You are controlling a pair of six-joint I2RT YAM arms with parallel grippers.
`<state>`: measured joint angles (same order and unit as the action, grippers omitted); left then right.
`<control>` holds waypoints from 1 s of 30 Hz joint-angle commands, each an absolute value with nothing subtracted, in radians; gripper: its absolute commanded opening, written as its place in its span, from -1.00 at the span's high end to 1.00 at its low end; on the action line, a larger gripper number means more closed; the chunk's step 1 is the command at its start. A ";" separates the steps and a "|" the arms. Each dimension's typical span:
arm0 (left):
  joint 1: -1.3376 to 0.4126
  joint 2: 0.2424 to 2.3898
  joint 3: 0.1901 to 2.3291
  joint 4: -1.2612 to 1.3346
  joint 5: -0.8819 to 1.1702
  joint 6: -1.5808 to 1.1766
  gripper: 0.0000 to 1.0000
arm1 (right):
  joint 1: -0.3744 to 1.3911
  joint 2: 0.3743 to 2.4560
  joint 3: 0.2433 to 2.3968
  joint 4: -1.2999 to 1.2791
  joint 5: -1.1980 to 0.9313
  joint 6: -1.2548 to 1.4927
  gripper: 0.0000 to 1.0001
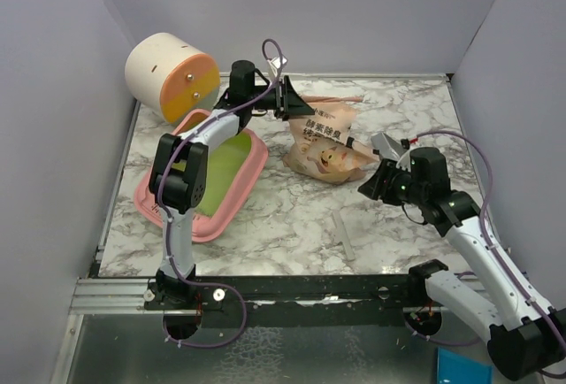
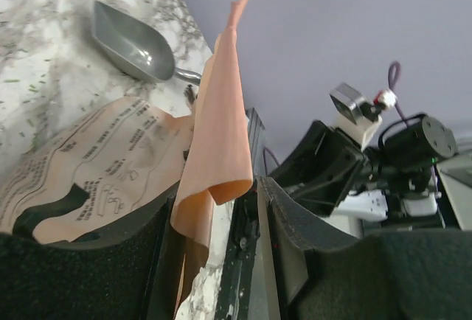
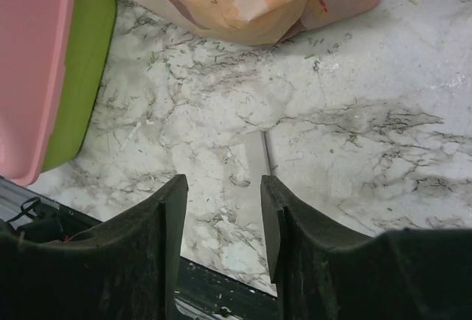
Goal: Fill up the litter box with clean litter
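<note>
Inside half-open left gripper (image 2: 219, 195), bag flap (image 2: 221, 106)

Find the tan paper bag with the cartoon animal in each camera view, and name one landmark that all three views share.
Top external: the paper bag lies mid-table, right of the pink litter box.
Left wrist: the paper bag fills the lower left, print showing, its flap rising up the middle.
Right wrist: the paper bag sits at the top edge, centre.
Shared landmark: the marbled tabletop.
</note>
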<state>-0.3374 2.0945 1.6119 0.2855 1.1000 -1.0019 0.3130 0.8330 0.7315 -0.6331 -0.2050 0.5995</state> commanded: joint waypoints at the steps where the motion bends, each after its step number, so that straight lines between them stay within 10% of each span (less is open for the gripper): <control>1: -0.362 1.993 1.572 0.518 1.255 -1.039 0.18 | 0.314 0.853 0.799 -0.591 -0.230 0.567 0.12; 10: -0.334 1.898 1.480 0.521 1.285 -0.873 1.00 | 0.314 0.982 0.988 -0.637 -0.161 0.424 0.10; 30: -0.402 1.599 1.313 0.408 0.894 -0.025 1.00 | 0.293 1.502 1.401 -0.534 -0.189 0.063 0.04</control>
